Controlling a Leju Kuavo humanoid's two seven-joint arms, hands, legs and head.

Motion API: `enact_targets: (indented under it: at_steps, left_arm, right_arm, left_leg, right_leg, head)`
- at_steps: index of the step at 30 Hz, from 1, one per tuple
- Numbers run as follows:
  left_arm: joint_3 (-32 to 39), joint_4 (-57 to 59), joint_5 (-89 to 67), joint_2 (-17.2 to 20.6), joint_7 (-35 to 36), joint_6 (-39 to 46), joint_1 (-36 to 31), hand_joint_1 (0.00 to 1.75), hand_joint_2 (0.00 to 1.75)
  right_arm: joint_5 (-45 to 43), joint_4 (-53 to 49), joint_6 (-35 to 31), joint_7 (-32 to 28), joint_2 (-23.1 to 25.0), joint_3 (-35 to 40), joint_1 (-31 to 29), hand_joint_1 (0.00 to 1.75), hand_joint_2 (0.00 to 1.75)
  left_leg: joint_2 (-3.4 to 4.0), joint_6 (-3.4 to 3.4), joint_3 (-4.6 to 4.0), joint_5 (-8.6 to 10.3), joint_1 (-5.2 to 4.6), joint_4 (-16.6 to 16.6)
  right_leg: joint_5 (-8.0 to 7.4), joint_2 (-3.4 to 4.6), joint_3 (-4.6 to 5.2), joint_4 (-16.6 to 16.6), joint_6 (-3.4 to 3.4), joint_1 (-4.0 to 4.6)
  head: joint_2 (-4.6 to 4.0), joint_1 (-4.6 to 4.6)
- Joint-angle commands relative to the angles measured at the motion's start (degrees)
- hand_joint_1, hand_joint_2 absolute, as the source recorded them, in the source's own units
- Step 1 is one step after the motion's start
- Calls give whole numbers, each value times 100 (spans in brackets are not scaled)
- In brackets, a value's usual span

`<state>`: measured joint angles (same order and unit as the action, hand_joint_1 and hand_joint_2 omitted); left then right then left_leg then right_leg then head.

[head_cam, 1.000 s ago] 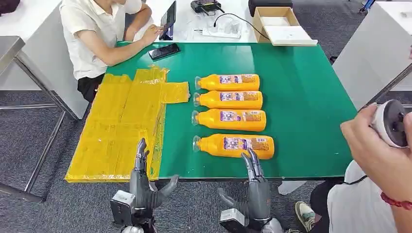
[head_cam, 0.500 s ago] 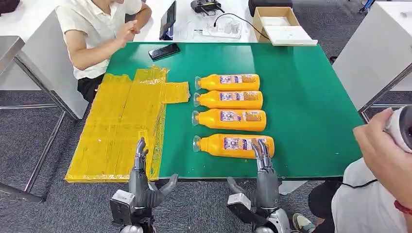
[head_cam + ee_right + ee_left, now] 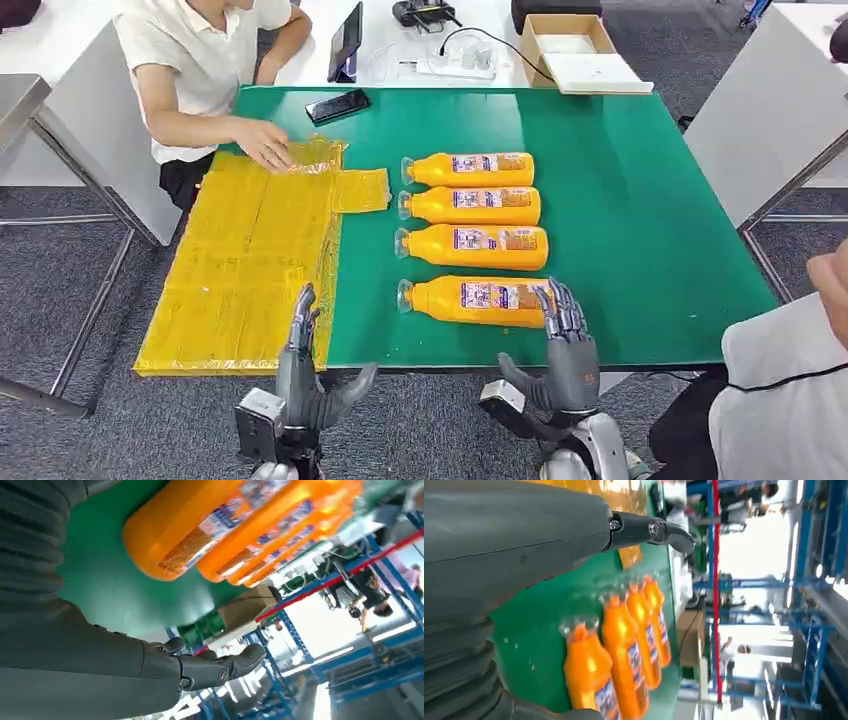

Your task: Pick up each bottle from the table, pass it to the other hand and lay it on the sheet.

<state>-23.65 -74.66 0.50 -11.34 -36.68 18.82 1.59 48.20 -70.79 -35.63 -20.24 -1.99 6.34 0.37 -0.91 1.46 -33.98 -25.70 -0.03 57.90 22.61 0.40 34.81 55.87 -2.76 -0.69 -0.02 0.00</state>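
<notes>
Orange nearest bottle (image 3: 482,300) awaits the empty, spread right hand (image 3: 566,345); best wrapped squarely around its middle, left hand (image 3: 303,370) likewise empty.

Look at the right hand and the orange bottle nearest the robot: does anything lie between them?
Nothing visible does. The right hand is open at the table's near edge, its fingertips right at the base end of the nearest bottle. The other three bottles lie beyond it, out of the way.
</notes>
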Motion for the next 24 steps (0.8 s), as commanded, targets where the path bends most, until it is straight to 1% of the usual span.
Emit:
enact_targets:
  at_steps: [1,3,4,5,6,8,9,10,12,13,15,16,18,20,21,24]
  left_arm:
    - [-392,993,46,55,16,-177,-420,0,175]
    - [-536,1130,56,58,16,-276,-461,0,175]
    - [-559,1169,66,51,15,-277,-472,0,175]
    - [-561,1175,80,49,13,-278,-475,0,175]
    - [-579,1167,84,57,13,-294,-490,0,175]
    - [-589,1100,77,67,2,-294,-513,0,175]
    - [-593,1073,68,71,-7,-287,-517,0,175]
    - [-594,1041,62,75,-5,-282,-521,0,175]
    - [-590,999,58,72,-10,-267,-543,0,175]
    - [-604,972,32,77,-20,-232,-549,0,175]
    - [-608,966,31,77,-19,-233,-553,0,175]
    - [-608,966,31,77,-19,-233,-553,0,175]
    - [-610,967,31,80,-19,-233,-548,0,175]
    - [-614,968,30,82,-20,-231,-545,0,175]
    - [-614,968,30,82,-20,-231,-545,0,175]
    - [-621,950,31,89,-37,-213,-562,0,175]
  right_arm:
    - [202,1427,-356,31,-289,-251,-763,0,175]
    - [666,1712,-437,213,-387,-278,-960,0,175]
    - [815,1904,-437,251,-426,-264,-1106,0,175]
    - [891,2044,-437,272,-440,-253,-1201,0,175]
    - [981,2238,-437,312,-456,-225,-1343,0,175]
    - [921,2542,-314,278,-415,-159,-1631,0,175]
    - [871,2641,-280,235,-389,-138,-1719,0,175]
    - [844,2774,-272,214,-349,-95,-1829,0,175]
    - [798,2932,-195,173,-244,-21,-2004,0,175]
    - [792,3103,-248,108,-181,73,-2118,0,175]
    - [795,3121,-258,124,-146,92,-2144,0,175]
    - [795,3121,-258,124,-146,92,-2144,0,175]
    - [796,3133,-272,126,-150,97,-2138,0,175]
    - [782,3150,-290,117,-165,103,-2132,0,175]
    - [782,3150,-290,117,-165,103,-2132,0,175]
    - [811,3249,-289,44,-97,271,-2234,0,175]
  left_leg:
    - [7,-5,28,-1,-3,-12]
    - [8,-4,32,-3,-4,-12]
    - [5,-3,21,-1,-3,-8]
    - [16,-6,39,-6,-6,-14]
    - [13,-5,34,-5,-5,-11]
    - [27,-5,35,-5,-4,-10]
    - [16,-2,19,-1,-5,-6]
    - [31,-5,30,-5,-4,-6]
    - [18,-1,12,0,-4,-4]
    - [25,-5,24,-4,-3,-5]
    - [23,-2,11,-1,-2,-2]
    - [33,-7,29,-6,-2,-7]
    - [16,-3,17,-1,-2,-5]
    - [19,-6,29,-6,-3,-7]
    - [12,-3,19,-2,-3,-5]
    - [17,-4,23,-5,-2,-4]
  right_leg:
    - [0,-2,-27,-11,5,-1]
    - [1,-2,-30,-11,4,-1]
    - [-1,-1,-20,-9,2,-1]
    - [2,5,-33,-11,5,-4]
    - [2,3,-30,-9,4,-2]
    - [-3,16,-28,-10,5,-1]
    - [-5,8,-15,-7,1,-2]
    - [-4,19,-22,-6,4,-1]
    - [-7,12,-8,-4,0,-2]
    - [-4,15,-19,-5,5,0]
    - [-7,16,-7,-2,2,0]
    - [-4,21,-21,-5,7,0]
    - [-4,9,-14,-4,3,0]
    - [2,9,-24,-3,6,0]
    - [-1,6,-17,-2,3,-1]
    - [-1,11,-20,-3,3,0]
  head:
    - [2,0]
    - [2,2]
    - [2,2]
    - [2,0]
    - [2,2]
    - [0,2]
    - [2,0]
    - [2,2]
    - [2,2]
    - [0,2]
    - [0,2]
    - [2,2]
    - [0,2]
    - [0,0]
    - [2,2]
    - [2,2]
